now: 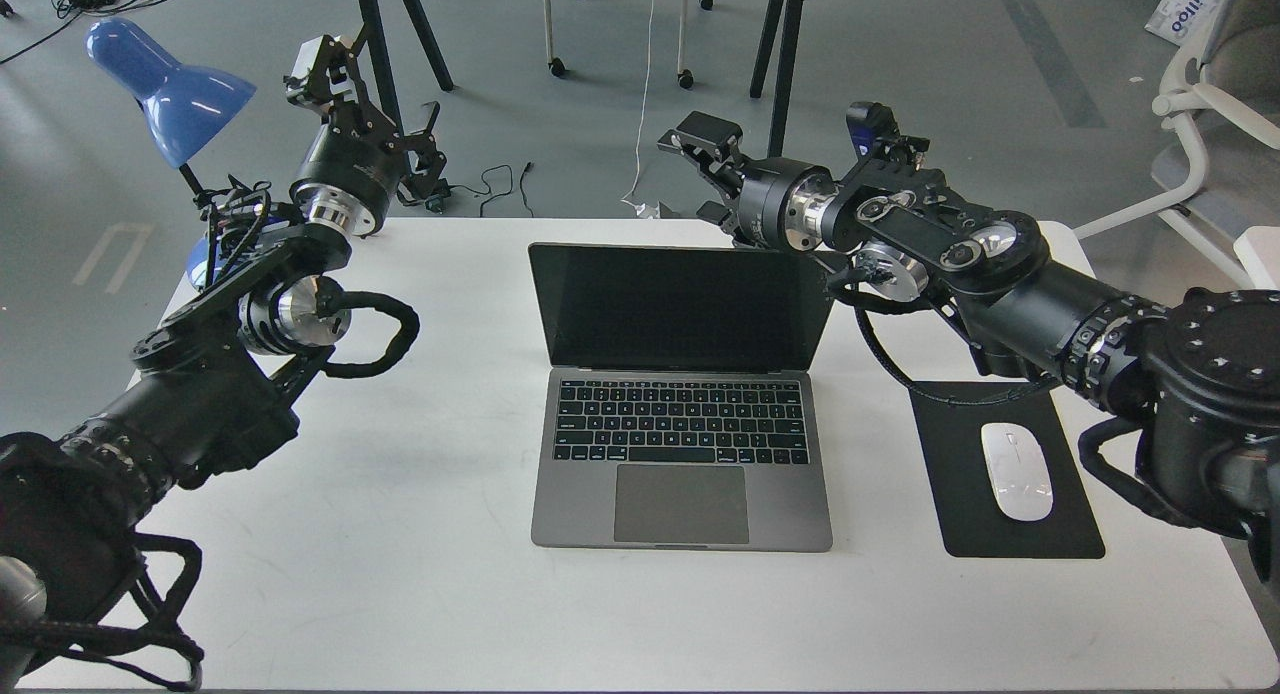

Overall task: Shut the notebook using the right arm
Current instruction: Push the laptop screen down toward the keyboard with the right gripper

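Both jaws stand apart and hold nothing: the right gripper (700, 174) has its fingers spread wide, just past the middle of the screen's top edge, and the left gripper (335, 74) is parted too, raised over the table's far left corner.

Beneath everything lies the white table (400, 594). The right arm (1000, 284) reaches in from the right edge, crossing above the mouse pad's far end; the left arm (220, 374) comes in from the lower left. The notebook (680, 454) sits open at the table's middle, its dark screen upright and tilted slightly back, keyboard and trackpad facing the near edge. To its right, apart from it, lies a black mouse pad (960, 494) with a white mouse (1016, 471) on it. A blue lamp (170, 89) stands at the far left, behind the left arm.
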Tool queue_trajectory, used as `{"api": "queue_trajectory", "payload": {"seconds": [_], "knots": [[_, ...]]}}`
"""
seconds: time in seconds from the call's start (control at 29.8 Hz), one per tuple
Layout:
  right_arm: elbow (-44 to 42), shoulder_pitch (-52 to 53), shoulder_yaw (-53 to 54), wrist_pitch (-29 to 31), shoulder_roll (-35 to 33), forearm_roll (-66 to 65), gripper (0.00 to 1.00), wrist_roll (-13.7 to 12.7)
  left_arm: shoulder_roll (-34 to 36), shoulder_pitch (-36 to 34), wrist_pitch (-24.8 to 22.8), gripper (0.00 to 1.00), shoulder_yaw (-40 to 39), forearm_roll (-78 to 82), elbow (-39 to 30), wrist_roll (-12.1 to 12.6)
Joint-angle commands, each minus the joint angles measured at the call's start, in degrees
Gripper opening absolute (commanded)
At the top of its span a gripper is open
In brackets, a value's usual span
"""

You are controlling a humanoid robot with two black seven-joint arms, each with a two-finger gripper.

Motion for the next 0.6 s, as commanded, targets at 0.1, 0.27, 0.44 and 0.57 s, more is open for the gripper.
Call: {"api": "queue_trajectory", "payload": {"seconds": [0.1,0.27,0.44,0.57], "knots": [[7.91,0.01,-1.79,0.00,-0.08,-0.01,1.00,0.00,0.08,0.00,0.00,1.00,0.00,0.07,0.04,0.00],[17.05,-0.07,-2.14,0.00,-5.08,-0.10,1.00,0.00,0.08,0.00,0.00,1.00,0.00,0.07,0.13,0.00],[21.62,-1.30,-2.23,0.00,-7.98,-0.97,1.00,0.00,0.08,0.00,0.00,1.00,0.00,-0.01,0.13,0.00],[26.55,-3.14,-2.23,0.00,-10.45,-2.91,1.00,0.00,0.08,-0.09,0.00,1.00,0.00,0.07,0.21,0.00]]}}
